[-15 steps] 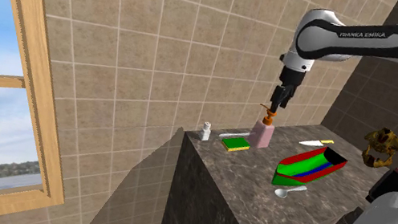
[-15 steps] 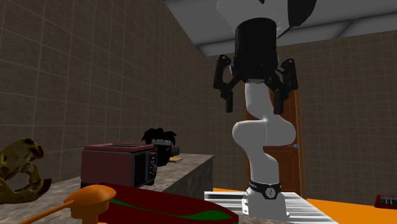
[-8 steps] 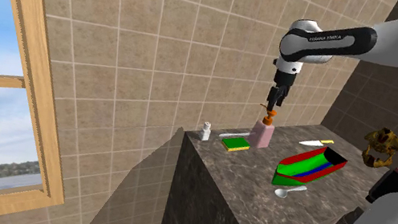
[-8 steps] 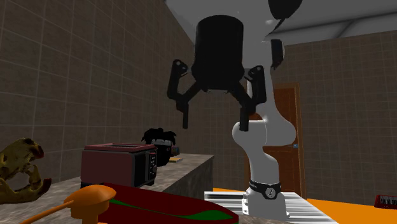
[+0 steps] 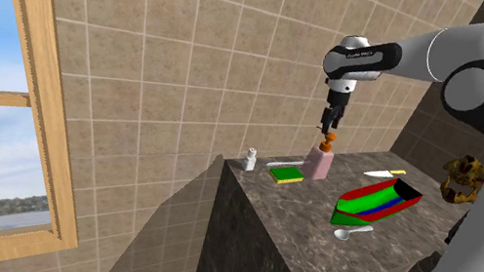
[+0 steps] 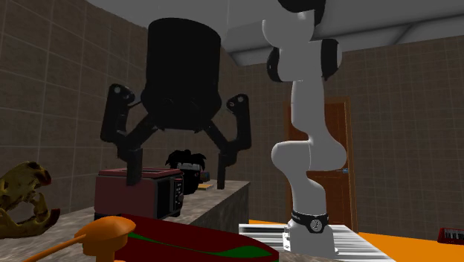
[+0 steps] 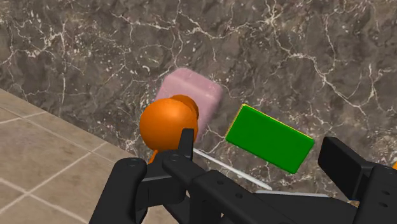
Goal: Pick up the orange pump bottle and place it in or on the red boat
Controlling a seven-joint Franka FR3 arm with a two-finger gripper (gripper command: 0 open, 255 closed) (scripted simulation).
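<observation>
We see the gripper [image 5: 329,128] poised directly above the pump bottle [image 5: 319,161], its two fingers spread apart and clasping nothing, as the second exterior view makes plain. The bottle, pink-bodied with an orange pump head, stands upright on the dark marble counter [image 5: 314,235] near the tiled wall, just beside a green sponge [image 5: 287,174]. The red boat [image 5: 376,201], lined green and blue, lies apart from the bottle toward the shoulder view's right, a white spoon [image 5: 352,233] just beside it.
</observation>
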